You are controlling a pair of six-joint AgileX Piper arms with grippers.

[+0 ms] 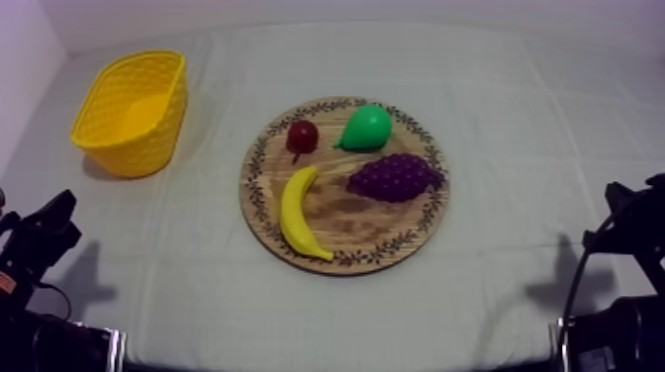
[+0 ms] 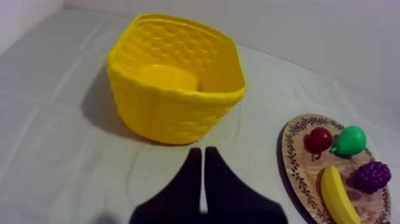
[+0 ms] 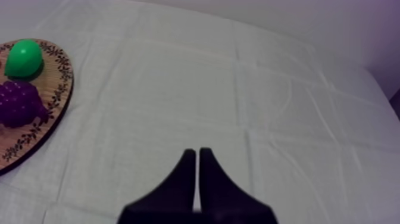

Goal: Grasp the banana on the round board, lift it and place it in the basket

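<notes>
Plainly, banana (image 1: 295, 213) on board (image 1: 381, 226), lying near-to-far

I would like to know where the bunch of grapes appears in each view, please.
Top view: grapes on the wooden board's right side, just in front of the pear.
Left wrist view: grapes beside the banana, next to the pear.
Right wrist view: grapes right beside the pear.
Shared landmark: the green pear.

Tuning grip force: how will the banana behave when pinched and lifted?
The banana looks like a smooth moulded toy: likely stiff, light, perhaps slippery. It lies flat on the board, so it probably won't roll, but it may swivel if pinched near an end.
</notes>
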